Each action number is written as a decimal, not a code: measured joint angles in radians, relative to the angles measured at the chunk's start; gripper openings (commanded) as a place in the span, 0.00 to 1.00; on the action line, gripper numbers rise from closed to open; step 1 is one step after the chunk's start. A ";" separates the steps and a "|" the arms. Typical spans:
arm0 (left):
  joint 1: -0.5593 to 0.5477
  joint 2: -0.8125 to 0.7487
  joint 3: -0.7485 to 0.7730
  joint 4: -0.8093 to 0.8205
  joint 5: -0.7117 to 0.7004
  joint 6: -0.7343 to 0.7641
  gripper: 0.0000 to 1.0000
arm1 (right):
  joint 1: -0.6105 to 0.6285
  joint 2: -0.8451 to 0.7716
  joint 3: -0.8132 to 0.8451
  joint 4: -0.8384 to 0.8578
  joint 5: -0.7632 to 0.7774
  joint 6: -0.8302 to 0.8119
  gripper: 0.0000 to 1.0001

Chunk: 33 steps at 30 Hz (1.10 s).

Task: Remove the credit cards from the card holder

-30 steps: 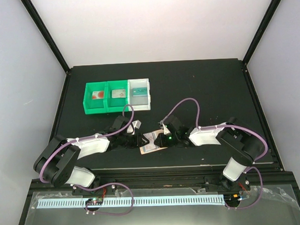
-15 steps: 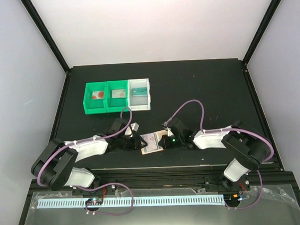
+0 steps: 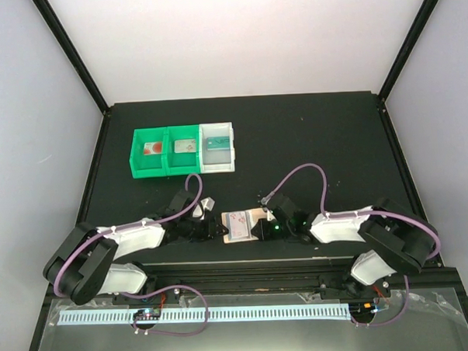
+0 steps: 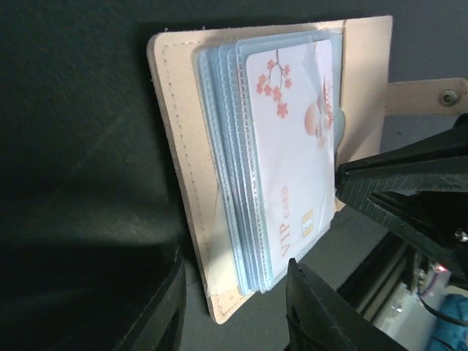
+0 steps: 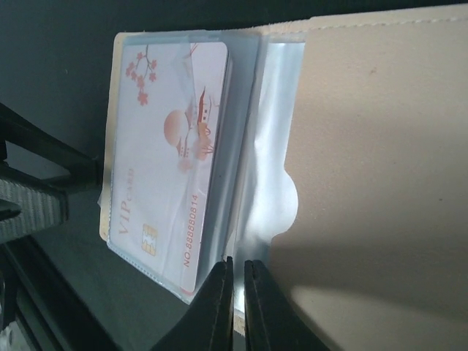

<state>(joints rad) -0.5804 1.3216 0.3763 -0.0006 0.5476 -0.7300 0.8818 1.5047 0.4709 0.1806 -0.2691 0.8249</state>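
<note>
Left jaws gape empty astride the limp card holder (image 4: 183, 146), right jaws shut by its slick sleeve (image 5: 272, 183); the stiff credit card (image 5: 164, 146) likely wants pinching at its edge.

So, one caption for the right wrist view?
Shut right gripper at the sleeve of the open card holder, VIP card inside.

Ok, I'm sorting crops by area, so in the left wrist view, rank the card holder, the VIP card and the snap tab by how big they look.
1. card holder, clearly largest
2. VIP card, in its clear sleeve
3. snap tab, smallest, though the frame edge cuts it off
</note>
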 measured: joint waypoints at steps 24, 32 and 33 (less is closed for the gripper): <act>0.000 -0.182 -0.066 0.094 0.082 -0.124 0.32 | 0.009 -0.029 0.119 -0.198 0.000 -0.071 0.19; 0.000 -0.040 -0.027 0.134 0.085 -0.116 0.28 | 0.002 0.048 0.158 -0.214 0.005 -0.128 0.16; -0.003 -0.013 -0.019 0.136 0.087 -0.113 0.28 | 0.002 0.049 0.158 -0.215 0.005 -0.134 0.15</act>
<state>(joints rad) -0.5831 1.3083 0.3576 0.1352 0.6342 -0.8433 0.8837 1.5536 0.6289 -0.0341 -0.2642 0.6910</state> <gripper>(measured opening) 0.289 0.169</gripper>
